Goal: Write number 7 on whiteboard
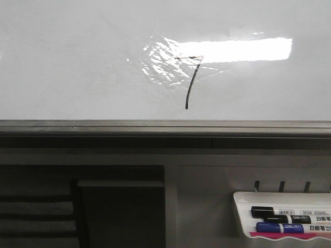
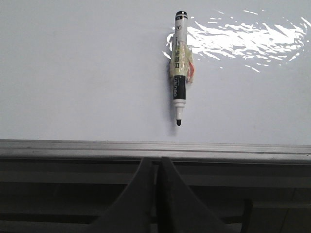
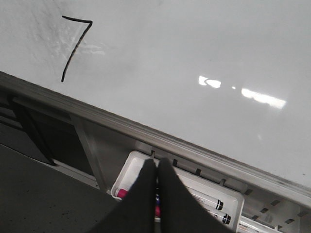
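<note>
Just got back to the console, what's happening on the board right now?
A black 7 is already drawn on the whiteboard. Nothing is being handled: the left pincer and right pincer are both shut and empty, below the board's edge. In the left wrist view an uncapped marker lies against the board, with tape around it. Several more markers sit in the tray at lower right.
</note>
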### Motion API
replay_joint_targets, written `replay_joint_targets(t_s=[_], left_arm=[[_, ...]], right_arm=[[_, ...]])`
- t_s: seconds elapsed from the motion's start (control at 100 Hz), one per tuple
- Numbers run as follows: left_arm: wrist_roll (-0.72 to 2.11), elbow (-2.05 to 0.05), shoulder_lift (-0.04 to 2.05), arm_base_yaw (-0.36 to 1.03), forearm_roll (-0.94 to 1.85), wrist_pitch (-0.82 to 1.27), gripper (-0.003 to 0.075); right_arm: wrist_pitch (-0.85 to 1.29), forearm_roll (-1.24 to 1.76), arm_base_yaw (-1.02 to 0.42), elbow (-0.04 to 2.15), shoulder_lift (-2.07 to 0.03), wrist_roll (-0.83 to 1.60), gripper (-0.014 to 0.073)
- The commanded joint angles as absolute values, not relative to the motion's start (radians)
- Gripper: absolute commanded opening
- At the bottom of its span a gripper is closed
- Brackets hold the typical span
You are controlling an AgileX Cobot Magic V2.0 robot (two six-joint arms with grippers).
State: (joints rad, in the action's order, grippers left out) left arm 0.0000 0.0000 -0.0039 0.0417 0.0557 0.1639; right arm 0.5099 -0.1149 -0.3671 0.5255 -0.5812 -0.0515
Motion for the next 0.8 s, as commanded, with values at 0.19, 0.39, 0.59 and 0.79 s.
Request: replay_joint_targets(t_s=[0.19, 0.39, 0.59, 0.79], left_arm=[[-0.006, 0.035, -0.033, 0.041, 0.069, 0.093, -0.002], [-0.006, 0.035, -0.033, 0.041, 0.069, 0.093, -0.002], [-0.006, 0.035, -0.033, 0.041, 0.069, 0.093, -0.002], [-0.006, 0.035, -0.033, 0.041, 0.069, 0.093, -0.002]], right_arm=[[0.442, -0.12, -0.364, 0.553, -0.578, -0.051, -0.0071], [0.442, -0.12, -0.364, 0.553, -0.578, -0.051, -0.0071], [0.442, -0.12, -0.366, 0.548, -0.564, -0.051, -0.0071], [0.383, -0.12, -0.281, 0.409, -0.437, -0.051, -0.0071]])
